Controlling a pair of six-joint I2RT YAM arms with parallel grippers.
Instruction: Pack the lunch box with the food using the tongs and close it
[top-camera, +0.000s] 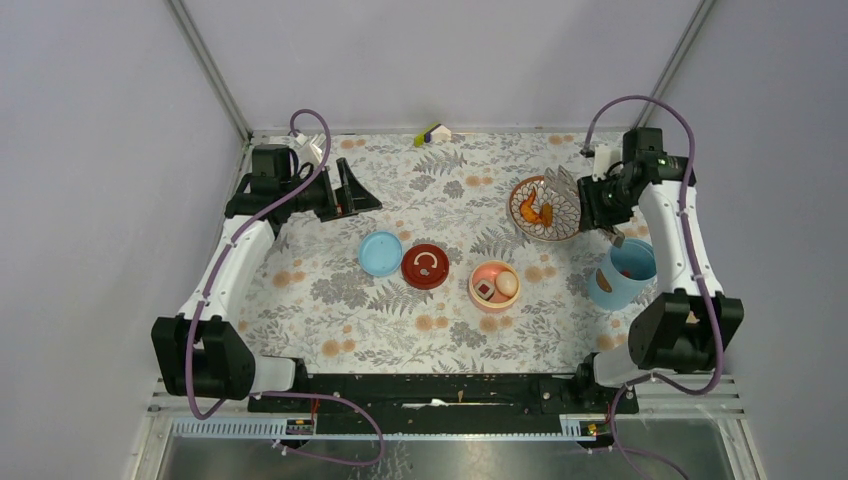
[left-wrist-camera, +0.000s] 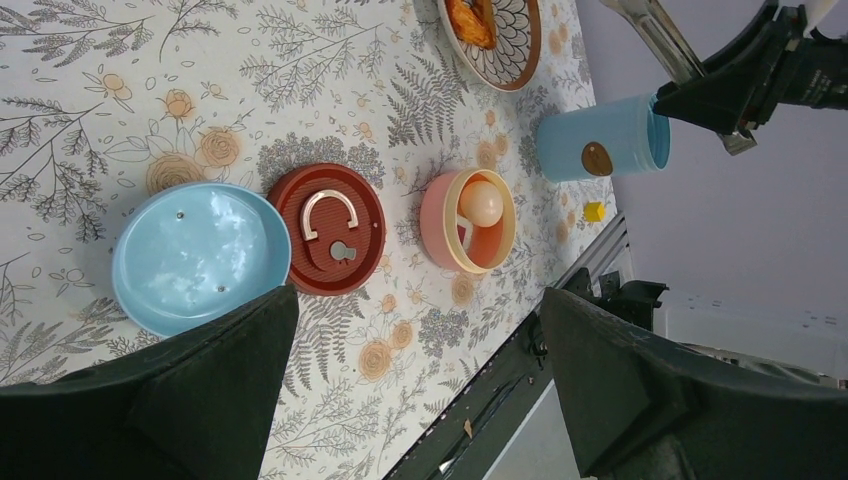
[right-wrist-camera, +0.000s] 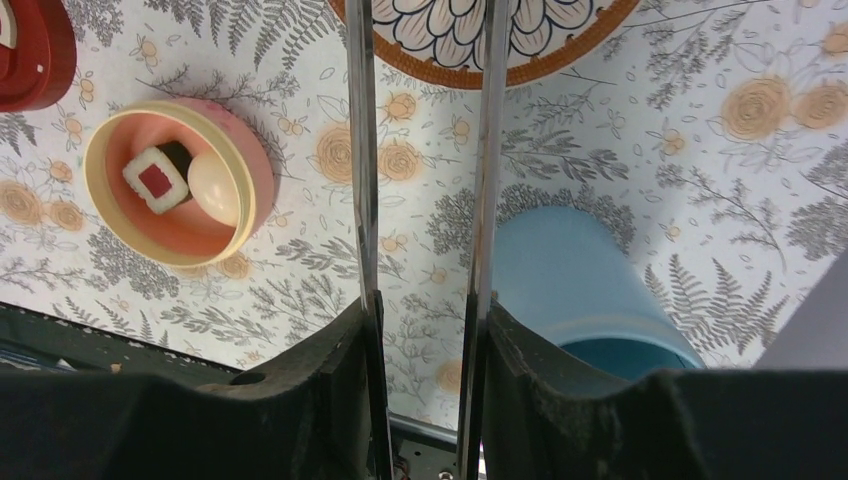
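Note:
My right gripper is shut on the tongs. Their two thin silvery arms run between my fingers toward the patterned dish. From above, this gripper hangs at the dish's right edge, with orange food in the dish's left half. The pink bowl holds a white egg and a red-centred rice piece. The light-blue shell stands upright at the right. A light-blue disc lies left of centre. My left gripper is open and holds nothing, back left.
A dark red round lid with a metal clasp lies between the blue disc and the pink bowl. A small yellow and white object sits at the table's far edge. Grey walls close in both sides.

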